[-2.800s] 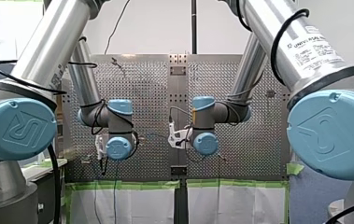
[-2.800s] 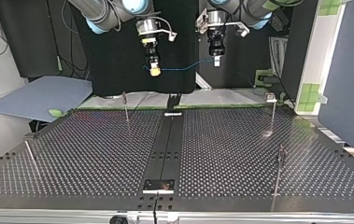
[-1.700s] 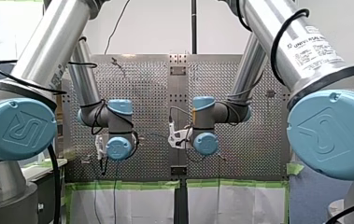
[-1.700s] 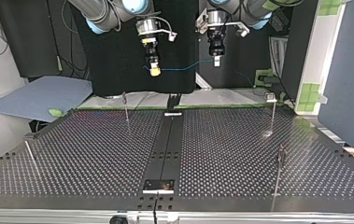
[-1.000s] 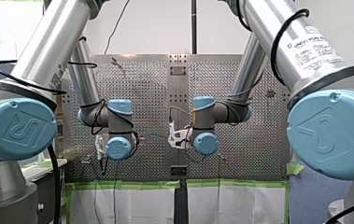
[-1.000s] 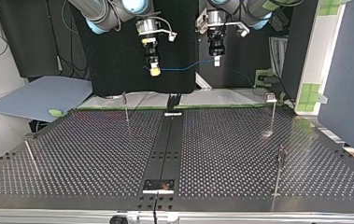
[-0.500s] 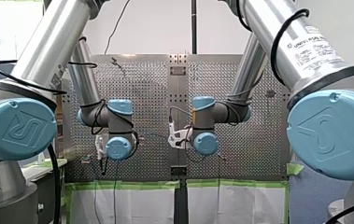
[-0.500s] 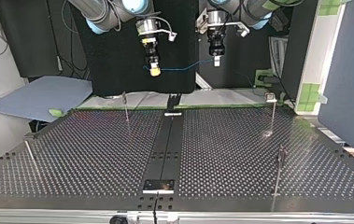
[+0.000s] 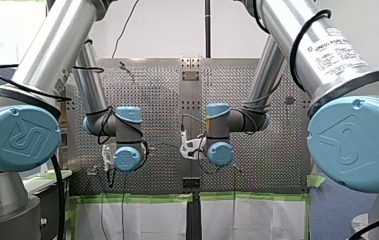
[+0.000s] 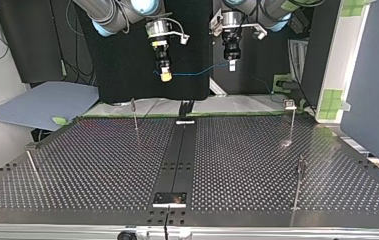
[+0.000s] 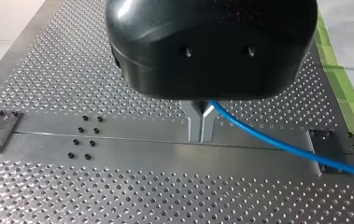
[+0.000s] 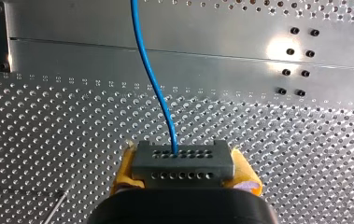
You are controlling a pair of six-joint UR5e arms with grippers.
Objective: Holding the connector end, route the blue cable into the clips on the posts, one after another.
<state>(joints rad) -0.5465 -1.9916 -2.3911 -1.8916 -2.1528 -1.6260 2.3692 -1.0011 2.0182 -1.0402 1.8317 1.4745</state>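
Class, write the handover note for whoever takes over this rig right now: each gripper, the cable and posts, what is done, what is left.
Right gripper: shut on the grey connector.
Left gripper: shut on the blue cable, further along it.
Both hang above the perforated table, and the cable spans the air between them.
Done: cable picked up by both arms.
Left: all the routing. The posts carry no cable yet, so take them one after another.

My left hand (image 11: 201,135) pinches the blue cable (image 11: 282,143).
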